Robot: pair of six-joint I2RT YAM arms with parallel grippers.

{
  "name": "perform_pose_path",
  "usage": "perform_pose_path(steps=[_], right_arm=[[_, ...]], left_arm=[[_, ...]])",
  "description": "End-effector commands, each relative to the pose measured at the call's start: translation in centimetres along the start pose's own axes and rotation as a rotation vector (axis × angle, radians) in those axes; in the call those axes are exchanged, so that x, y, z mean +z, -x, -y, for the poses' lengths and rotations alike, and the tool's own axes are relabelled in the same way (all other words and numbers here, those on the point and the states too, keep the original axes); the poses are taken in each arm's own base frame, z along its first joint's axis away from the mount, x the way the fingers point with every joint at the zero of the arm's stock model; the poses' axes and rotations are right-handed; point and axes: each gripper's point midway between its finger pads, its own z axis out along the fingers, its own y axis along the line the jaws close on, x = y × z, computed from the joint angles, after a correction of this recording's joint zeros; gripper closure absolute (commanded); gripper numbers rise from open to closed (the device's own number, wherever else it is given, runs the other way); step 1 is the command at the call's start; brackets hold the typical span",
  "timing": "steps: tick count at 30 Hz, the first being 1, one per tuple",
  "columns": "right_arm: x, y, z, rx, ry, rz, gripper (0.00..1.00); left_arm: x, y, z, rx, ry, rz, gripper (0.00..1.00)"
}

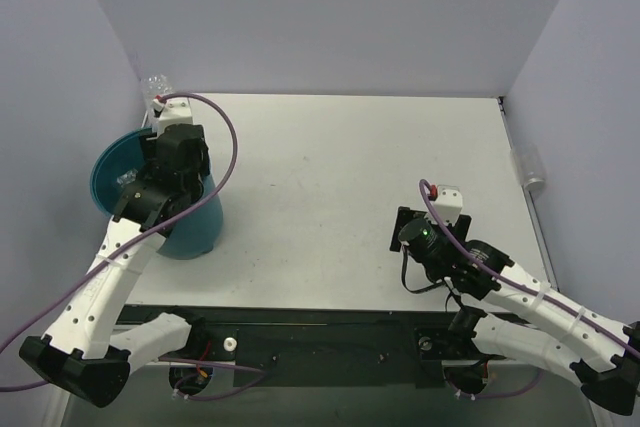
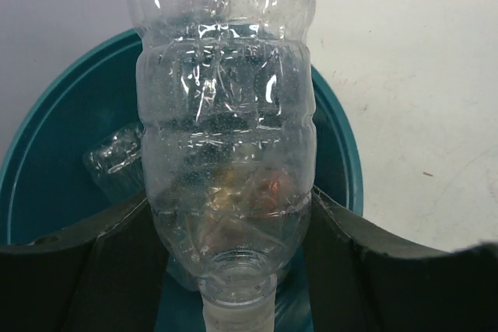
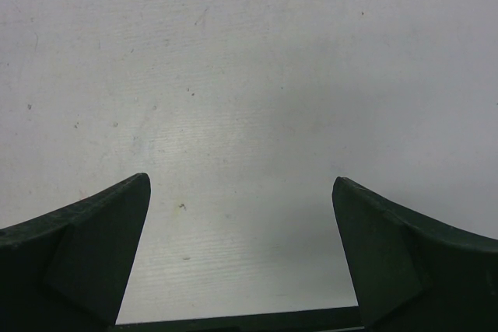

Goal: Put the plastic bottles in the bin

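Observation:
My left gripper [image 1: 165, 147] is shut on a clear unlabelled plastic bottle [image 2: 226, 114], held by its shoulder with the neck towards the wrist. It hangs over the teal-blue bin [image 2: 54, 153] at the table's left side [image 1: 105, 172]. The bottle's far end pokes out by the left wall [image 1: 157, 87]. Another clear bottle [image 2: 117, 165] lies inside the bin, and a red and gold label shows through the held bottle. A further clear bottle [image 1: 528, 167] lies by the right wall. My right gripper [image 3: 241, 215] is open and empty over bare table [image 1: 400, 252].
White walls close in the table on the left, back and right. The bin stands near the left wall. The table's right edge [image 1: 520, 177] runs beside the lying bottle.

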Motion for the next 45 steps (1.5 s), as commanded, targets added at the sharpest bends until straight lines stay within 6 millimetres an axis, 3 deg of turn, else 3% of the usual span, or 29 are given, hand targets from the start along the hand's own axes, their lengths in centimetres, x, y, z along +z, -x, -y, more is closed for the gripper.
perform_pose_path(steps=[1, 2, 3, 8, 12, 16, 19, 23, 27, 30, 35, 38, 39, 40, 41, 42, 45], right_arm=[[0.1, 0.5, -0.4, -0.004, -0.001, 0.014, 0.04], [0.1, 0.5, -0.5, -0.003, 0.004, 0.014, 0.04], [0.1, 0.4, -0.5, -0.005, 0.006, 0.011, 0.04], [-0.1, 0.7, -0.1, -0.009, -0.005, 0.021, 0.04], [-0.7, 1.8, 0.6, -0.013, -0.026, 0.046, 0.04], [-1.5, 3.5, 1.4, 0.0, -0.053, 0.089, 0.03], [-2.1, 5.4, 2.3, 0.04, -0.079, 0.136, 0.01], [-2.0, 7.9, 6.1, 0.098, -0.217, 0.2, 0.0], [-0.9, 9.8, 11.1, 0.231, -0.412, 0.218, 0.0], [0.4, 10.7, 12.7, 0.309, -0.463, 0.195, 0.0], [4.9, 11.4, 15.3, 0.534, -0.42, 0.066, 0.0], [6.5, 13.0, 16.7, 0.567, -0.446, 0.058, 0.0], [7.7, 12.7, 17.0, 0.566, -0.448, 0.016, 0.0], [7.8, 14.2, 16.9, 0.573, -0.432, 0.035, 0.0], [8.9, 13.7, 17.1, 0.574, -0.438, -0.008, 0.0], [9.0, 14.8, 17.1, 0.579, -0.434, 0.01, 0.0], [10.5, 16.0, 18.1, 0.571, -0.478, -0.005, 0.0]], left_arm=[[0.0, -0.3, -2.2, -0.063, 0.113, 0.023, 0.71], [0.2, -0.5, -2.4, -0.061, 0.124, 0.024, 0.47], [0.4, -0.8, -2.2, -0.051, 0.118, 0.016, 0.15], [0.1, -0.7, -2.1, -0.051, 0.087, 0.003, 0.13], [-1.0, 1.0, -2.3, -0.089, 0.049, 0.047, 0.12], [-2.2, 2.2, -1.0, -0.112, -0.068, 0.06, 0.11], [-3.1, 2.3, 2.4, -0.094, -0.225, 0.049, 0.11], [-5.1, 1.8, 8.2, -0.036, -0.386, 0.057, 0.1], [-7.4, 1.3, 13.4, 0.063, -0.486, 0.069, 0.1], [-8.7, 0.1, 16.8, 0.099, -0.591, 0.042, 0.1], [-9.3, -2.2, 19.3, 0.145, -0.642, 0.003, 0.09], [-9.8, -3.7, 20.5, 0.162, -0.684, -0.031, 0.09], [-9.7, -4.3, 20.9, 0.168, -0.687, -0.045, 0.09], [-9.7, -4.6, 21.2, 0.171, -0.694, -0.051, 0.09], [-9.5, -5.2, 21.4, 0.189, -0.692, -0.062, 0.09], [-9.3, -5.4, 21.5, 0.198, -0.685, -0.066, 0.09], [-9.1, -5.9, 21.9, 0.234, -0.682, -0.079, 0.09]])
